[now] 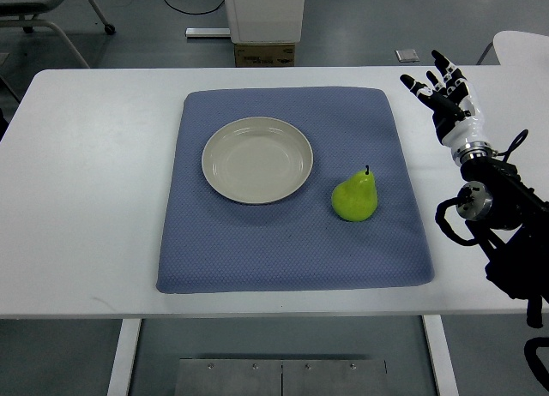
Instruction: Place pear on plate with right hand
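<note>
Top view, start of a pear-to-plate transfer. Right hand (443, 94), white and black with jointed fingers, raised over the bare white table (94, 173) at its far right side, fingers spread apart and extended, palm empty, touching nothing; arm entering from the right edge, cabling bundled behind the wrist. Left arm out of view. Small green pear with a dark stem (355, 196), to the left of the hand and nearer the robot, well apart from the fingers, lying on the blue textured cloth mat (292, 242), stem pointing away from the robot. Round cream shallow plate (257, 159), empty, farther left beyond the pear, near it but not touching, on the same mat. Mat probably laid to mark the work area and to keep the fruit from rolling. Open posture judged as preparation for a reach down and leftward onto the pear; no grasp yet made.
</note>
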Robot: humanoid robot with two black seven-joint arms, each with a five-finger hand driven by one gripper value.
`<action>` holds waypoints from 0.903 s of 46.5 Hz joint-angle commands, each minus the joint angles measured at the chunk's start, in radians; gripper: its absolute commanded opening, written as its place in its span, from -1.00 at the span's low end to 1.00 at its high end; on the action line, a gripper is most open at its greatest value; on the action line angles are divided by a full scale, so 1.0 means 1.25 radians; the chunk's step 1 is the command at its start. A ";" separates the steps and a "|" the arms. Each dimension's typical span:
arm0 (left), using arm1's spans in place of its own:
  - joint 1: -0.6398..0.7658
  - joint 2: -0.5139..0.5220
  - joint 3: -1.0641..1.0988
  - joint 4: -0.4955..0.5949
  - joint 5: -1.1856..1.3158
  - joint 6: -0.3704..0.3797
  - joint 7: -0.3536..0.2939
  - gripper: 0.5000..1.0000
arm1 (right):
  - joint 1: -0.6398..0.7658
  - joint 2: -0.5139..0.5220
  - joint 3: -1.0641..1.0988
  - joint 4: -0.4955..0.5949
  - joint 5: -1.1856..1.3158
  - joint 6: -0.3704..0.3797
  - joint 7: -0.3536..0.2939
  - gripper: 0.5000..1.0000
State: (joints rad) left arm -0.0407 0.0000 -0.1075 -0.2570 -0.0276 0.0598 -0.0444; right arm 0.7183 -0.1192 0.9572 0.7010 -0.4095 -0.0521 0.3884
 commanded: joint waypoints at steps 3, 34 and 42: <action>0.001 0.000 0.000 -0.001 0.000 0.000 0.000 1.00 | 0.000 0.001 0.000 0.000 0.000 0.000 0.000 1.00; -0.001 0.000 0.000 0.001 0.000 0.000 0.000 1.00 | 0.012 -0.002 -0.001 0.003 0.000 0.002 -0.011 1.00; -0.001 0.000 0.000 0.001 0.000 0.000 0.000 1.00 | 0.013 -0.002 -0.022 0.003 0.000 0.002 -0.011 1.00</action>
State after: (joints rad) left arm -0.0414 0.0000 -0.1081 -0.2560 -0.0276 0.0598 -0.0441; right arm 0.7346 -0.1223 0.9365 0.7045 -0.4095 -0.0493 0.3744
